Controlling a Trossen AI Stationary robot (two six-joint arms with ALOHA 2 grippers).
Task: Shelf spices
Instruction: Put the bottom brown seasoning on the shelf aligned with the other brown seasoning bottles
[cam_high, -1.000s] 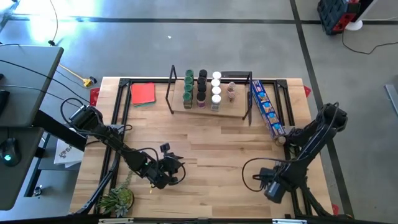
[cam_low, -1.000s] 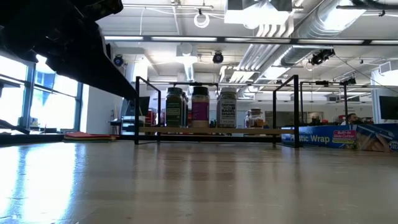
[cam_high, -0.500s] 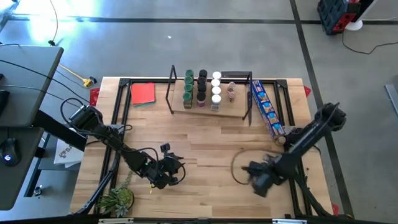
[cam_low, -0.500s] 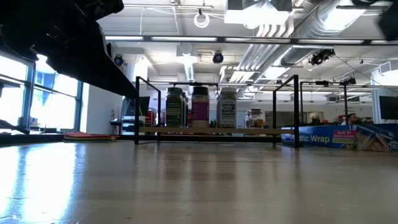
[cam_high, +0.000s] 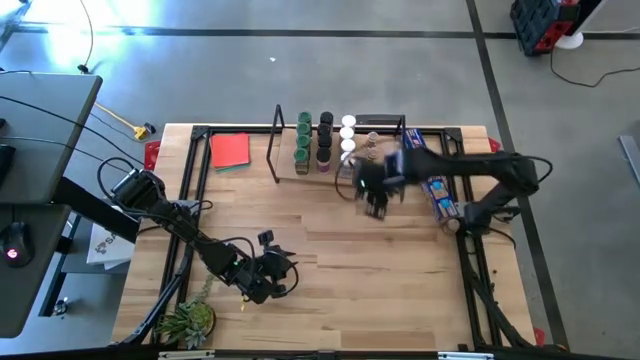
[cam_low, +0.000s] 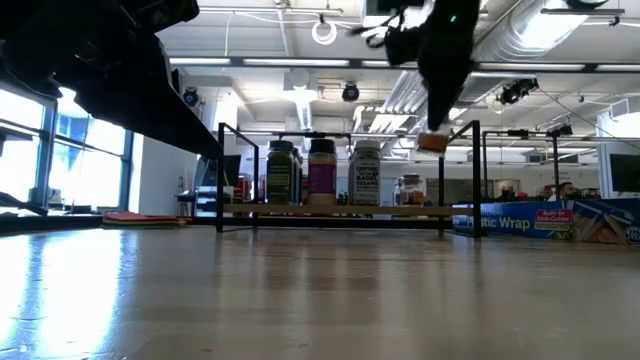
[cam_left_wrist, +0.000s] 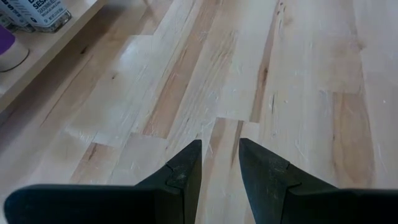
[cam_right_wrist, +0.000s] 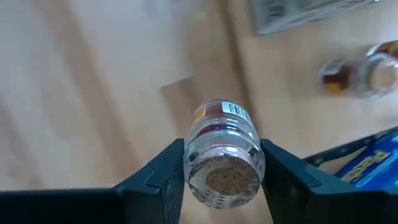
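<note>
The shelf (cam_high: 385, 183), a low wooden board with black end frames, stands at the table's far edge. Rows of spices (cam_high: 325, 142) stand on it, and they also show in the low view as spices (cam_low: 322, 172). My right gripper (cam_high: 375, 195) hangs just in front of the shelf's right half, shut on a clear glass spice jar (cam_right_wrist: 222, 155) with a tan end. In the low view that gripper (cam_low: 432, 125) is high above the table. My left gripper (cam_high: 275, 280) rests near the table's front left. Its fingers (cam_left_wrist: 219, 146) are slightly open over bare wood. My right gripper pinches the jar's round glass sides (cam_right_wrist: 189, 155) between its two fingers (cam_right_wrist: 168, 171). The fingers come from above, pointing steeply down. The jar's tan end (cam_right_wrist: 225, 179) faces the wrist camera. The jar is lifted well clear of the table (cam_low: 432, 143).
A red flat square (cam_high: 230, 150) lies left of the shelf. A long blue packet (cam_high: 432, 180) lies right of it, under my right arm. A small green plant (cam_high: 187, 322) sits at the near left corner. Bare wood fills the table's middle and near right.
My right gripper has swung quickly from the table's near right part up and toward the far edge, ending just in front of the shelf. It has come into the low view from above, with the jar clear of the table.
</note>
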